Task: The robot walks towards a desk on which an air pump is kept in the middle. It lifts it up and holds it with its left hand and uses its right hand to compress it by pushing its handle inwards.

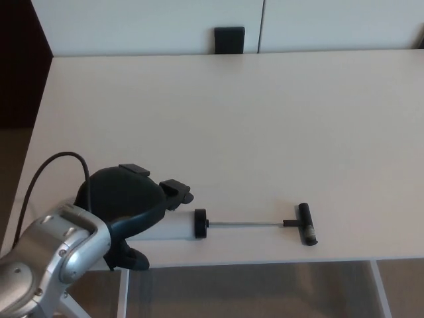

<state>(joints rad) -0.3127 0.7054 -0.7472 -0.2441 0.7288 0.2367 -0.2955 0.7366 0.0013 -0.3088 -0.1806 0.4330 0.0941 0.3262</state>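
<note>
Nearest the camera, the left hand [126, 212] sits over the near end of the air pump [199, 225], which lies flat along the front edge of the desk [265, 119] with its rod drawn out to the right. The hand covers most of the pale barrel [171, 226], and its fingers [175, 192] curl over the far side while the thumb hangs over the desk's front edge; whether they are pressed tight on the barrel or only cupped around it cannot be told from this angle. The step in hand looks like the grasp, with the lift not yet done, since the pump rests on the desk. The next move likely calls for a firm hold on the barrel and a level lift, so the long rod [245, 224] and the black handle [307, 223] do not swing or drag. The right hand is not in view and would need to reach that handle. Further back the desk is bare, and a dark block [229, 40] stands at its far edge against the white wall [146, 23], well apart from the pump. Nothing stands in the way.
</note>
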